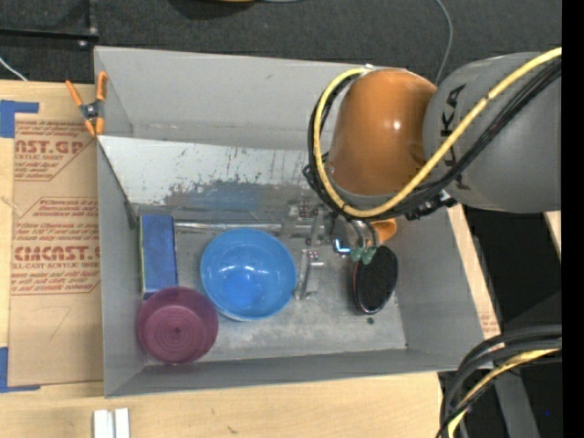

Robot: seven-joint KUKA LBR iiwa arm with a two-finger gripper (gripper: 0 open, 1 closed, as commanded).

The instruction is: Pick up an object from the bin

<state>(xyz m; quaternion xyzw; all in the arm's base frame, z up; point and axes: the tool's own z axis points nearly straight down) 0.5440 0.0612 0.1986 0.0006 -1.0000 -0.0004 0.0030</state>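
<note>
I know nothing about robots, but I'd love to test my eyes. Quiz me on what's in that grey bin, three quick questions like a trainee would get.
1. Pick one: what lies in the middle of the bin?
A) a blue bowl
B) a red ball
C) a green bottle

2. True or false: the purple round thing sits inside the blue bowl.

3. Fill the gap: just to the view's right of the hand lies an oval thing coloured ______.

Key
1. A.
2. False: it stands beside the bowl, in the bin's near left corner.
3. Black.
</note>
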